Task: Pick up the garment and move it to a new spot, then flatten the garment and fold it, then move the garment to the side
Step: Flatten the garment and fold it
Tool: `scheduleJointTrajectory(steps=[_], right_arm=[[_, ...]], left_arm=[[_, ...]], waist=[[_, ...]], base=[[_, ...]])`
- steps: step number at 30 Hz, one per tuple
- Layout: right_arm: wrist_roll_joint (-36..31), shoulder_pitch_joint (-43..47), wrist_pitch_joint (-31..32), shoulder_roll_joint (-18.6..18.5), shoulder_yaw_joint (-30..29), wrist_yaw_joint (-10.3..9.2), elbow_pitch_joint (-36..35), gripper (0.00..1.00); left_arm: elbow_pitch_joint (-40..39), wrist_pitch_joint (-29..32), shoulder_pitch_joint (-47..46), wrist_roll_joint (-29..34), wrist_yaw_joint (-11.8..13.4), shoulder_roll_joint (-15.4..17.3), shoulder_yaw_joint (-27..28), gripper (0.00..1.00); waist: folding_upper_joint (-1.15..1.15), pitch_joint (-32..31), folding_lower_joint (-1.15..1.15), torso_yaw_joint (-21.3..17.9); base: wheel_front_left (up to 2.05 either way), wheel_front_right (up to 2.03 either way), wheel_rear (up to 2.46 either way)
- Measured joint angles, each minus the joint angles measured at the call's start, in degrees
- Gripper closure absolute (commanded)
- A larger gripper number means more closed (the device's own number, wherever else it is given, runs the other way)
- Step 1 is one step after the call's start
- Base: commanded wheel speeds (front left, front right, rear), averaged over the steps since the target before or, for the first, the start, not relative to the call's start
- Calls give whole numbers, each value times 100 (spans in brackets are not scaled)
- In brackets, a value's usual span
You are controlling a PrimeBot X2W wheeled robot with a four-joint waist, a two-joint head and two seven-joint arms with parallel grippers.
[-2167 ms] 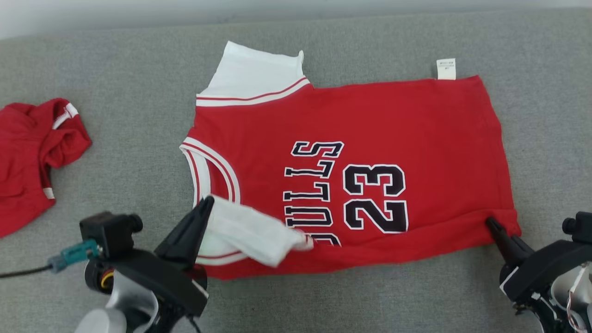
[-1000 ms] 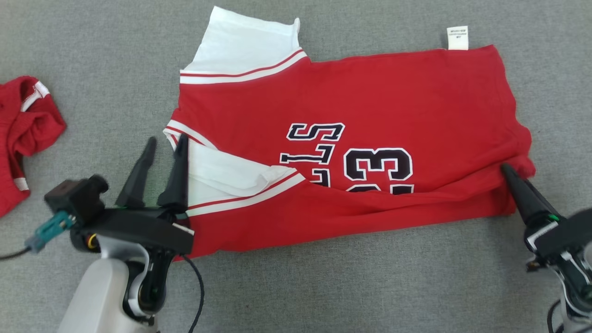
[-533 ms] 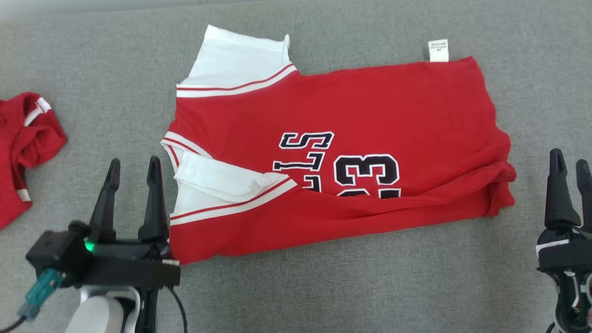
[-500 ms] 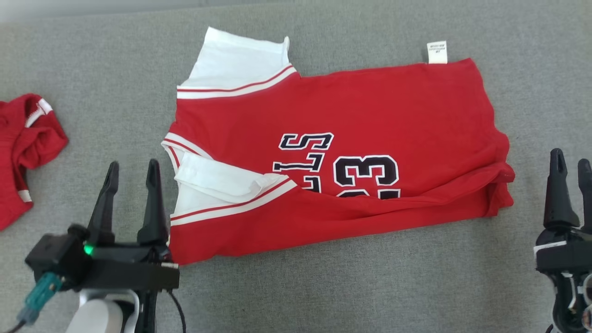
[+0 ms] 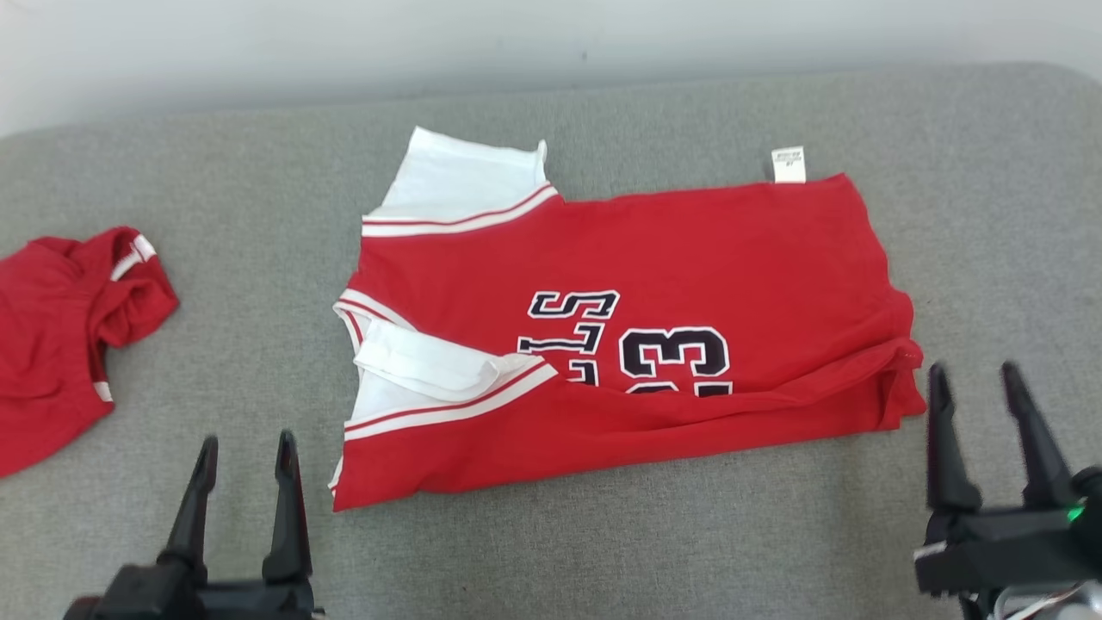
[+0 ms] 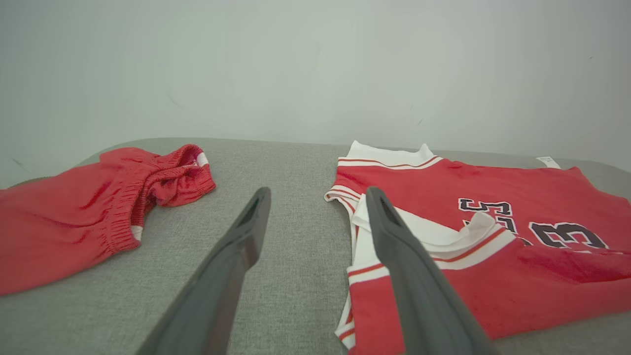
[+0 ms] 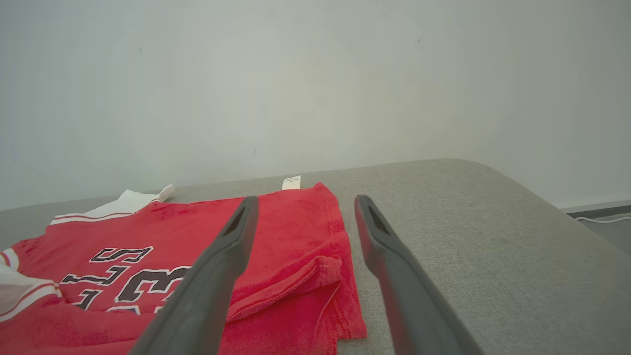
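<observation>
Left gripper (image 5: 246, 443) sits at the lower left of the head view. Its two dark fingers are spread apart with nothing between them, and the tips point up the frame, near the jersey's (image 5: 689, 250) lower left corner but clear of it. The right gripper (image 5: 973, 372) stands at the lower right, its fingers likewise parted and empty, with the tips just beside the jersey's right end.

The red basketball jersey lies in the centre of the frame on a grey upholstered surface (image 5: 215, 215), turned sideways with the neck at the left and the hem at the right. Its lower long edge is folded up over the front, hiding the lower part of the black "23" and the lettering. One white sleeve (image 5: 465, 176) lies flat at the jersey's upper left. The other sleeve (image 5: 422, 366) is folded in over the red front. A small white label (image 5: 788, 164) pokes out at the upper right edge. Crumpled red shorts (image 5: 52, 336) lie at the left edge, well apart from the jersey.
</observation>
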Motion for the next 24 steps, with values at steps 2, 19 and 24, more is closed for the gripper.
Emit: scheduleJointTrajectory(steps=[2,19,24], right_arm=[[-149,121,-10,8,59,0,112,0],[-432,511,-82,134,338,1,336,0],[-389,478,-79,105,312,1,357,0]], left_arm=[[19,-4,152,16,54,-12,-4,0],[376,-36,323,-62,41,-151,3,0],[483,-34,137,-33,-21,-159,-79,0]], waist=[[0,-106,0,10],[0,-490,0,108],[0,-429,0,164]], base=[[0,0,0],[0,0,0],[0,0,0]])
